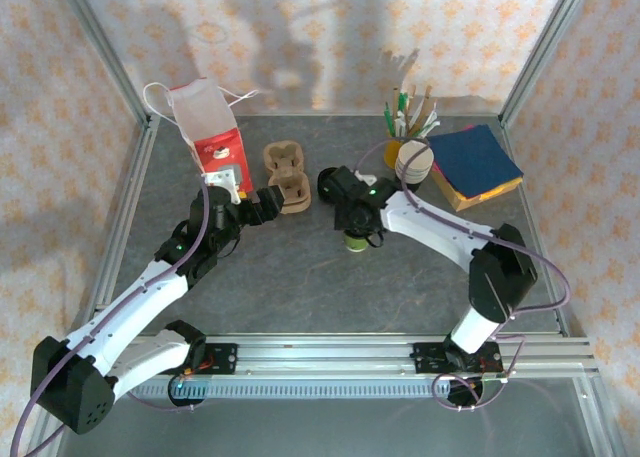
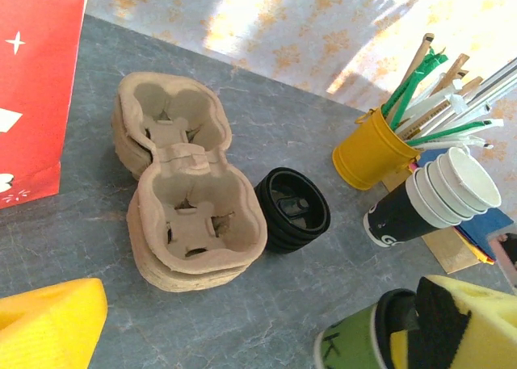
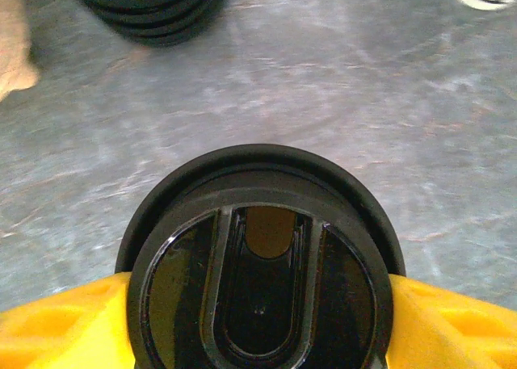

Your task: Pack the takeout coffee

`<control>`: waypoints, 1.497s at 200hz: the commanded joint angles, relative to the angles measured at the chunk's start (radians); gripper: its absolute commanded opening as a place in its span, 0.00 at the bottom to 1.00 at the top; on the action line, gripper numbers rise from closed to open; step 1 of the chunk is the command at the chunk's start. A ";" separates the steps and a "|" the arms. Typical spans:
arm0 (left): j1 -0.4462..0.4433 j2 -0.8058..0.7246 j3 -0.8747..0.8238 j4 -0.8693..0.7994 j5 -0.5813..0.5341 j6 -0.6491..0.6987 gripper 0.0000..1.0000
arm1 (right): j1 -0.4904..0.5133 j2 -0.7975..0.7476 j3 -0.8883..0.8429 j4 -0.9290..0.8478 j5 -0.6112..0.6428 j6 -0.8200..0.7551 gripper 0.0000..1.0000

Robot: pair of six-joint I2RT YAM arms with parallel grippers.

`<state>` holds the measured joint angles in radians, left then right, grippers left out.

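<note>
The takeout coffee [image 1: 355, 243] is a small green-walled cup with a black lid [image 3: 258, 280], held above mid-table. My right gripper [image 1: 355, 229] carries it. In the right wrist view its yellow fingers [image 3: 460, 320] press against both sides of the lid, so my right gripper [image 3: 258, 304] is shut on the cup. The cup's green wall [image 2: 351, 349] also appears at the bottom right of the left wrist view. My left gripper [image 1: 250, 205] hovers by the carriers, left of the cup. It is wide open [image 2: 258, 345] with nothing between its fingers [image 2: 48, 324].
A stack of pulp cup carriers [image 2: 190, 215] lies beside a stack of black lids [image 2: 292, 210]. A red and white paper bag [image 1: 210, 127] stands at the back left. A yellow tin of straws [image 2: 371, 151], stacked lidless cups [image 2: 428, 203] and blue napkins [image 1: 475, 162] sit back right.
</note>
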<state>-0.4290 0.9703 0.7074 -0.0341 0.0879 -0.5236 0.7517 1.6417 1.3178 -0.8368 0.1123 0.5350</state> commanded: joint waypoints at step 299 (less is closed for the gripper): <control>0.013 0.005 0.018 0.014 0.011 -0.023 0.99 | -0.779 -0.196 -0.289 0.237 0.022 -0.142 0.79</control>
<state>-0.4229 0.9710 0.7074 -0.0341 0.0959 -0.5346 -0.0189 1.4055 1.0176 -0.5850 0.1322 0.4007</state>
